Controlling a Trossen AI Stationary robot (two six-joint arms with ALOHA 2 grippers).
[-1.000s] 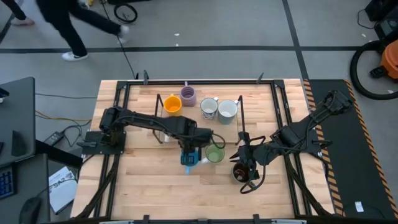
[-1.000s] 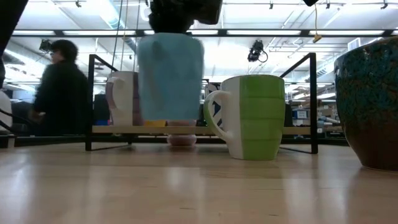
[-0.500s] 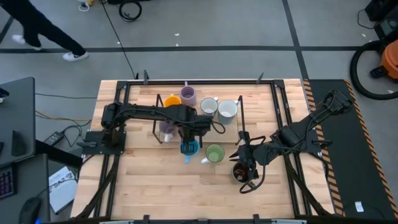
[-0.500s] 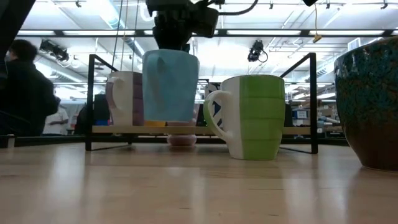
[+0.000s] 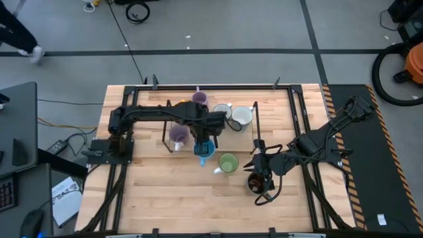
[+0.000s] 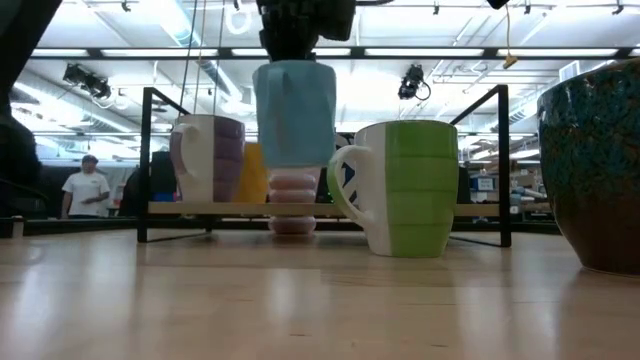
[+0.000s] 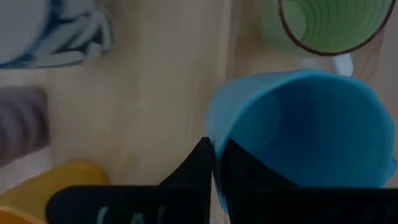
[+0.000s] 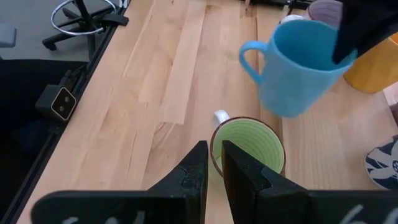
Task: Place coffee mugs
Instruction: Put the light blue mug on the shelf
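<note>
My left gripper [image 5: 202, 140] is shut on a blue mug [image 5: 203, 151], which hangs just in front of the black wire rack [image 6: 145, 160]. A green mug [image 5: 228, 162] stands on the table beside it. A dark brown mug [image 5: 256, 183] stands nearer the front. My right gripper [image 8: 214, 171] is slightly open above it, and its fingers point toward the green mug [image 8: 245, 146]. On the rack's wooden shelf rest a purple mug [image 5: 177, 135] [image 5: 199, 100], a patterned white one [image 5: 221, 114], a pale one [image 5: 242, 116] and an orange one [image 6: 250, 175]. My left gripper pinches the blue mug's wall at the rim [image 7: 211, 140], one finger inside the mug [image 7: 249, 177] and one outside. The fingers come from above, pointing steeply down, on the side opposite the handle [image 8: 249, 59]. The mug hangs slightly tilted, mouth up, clear of the table.
The rack spans the far middle of the table, with upright posts at both ends [image 6: 500, 160]. Bare wood lies at the near left [image 5: 158, 192]. A person [image 6: 85, 185] stands in the room beyond the table.
My left gripper has carried the blue mug up and toward the table's far edge, away from the green mug and up to the rack's front. The mug stays hanging clear of the table.
</note>
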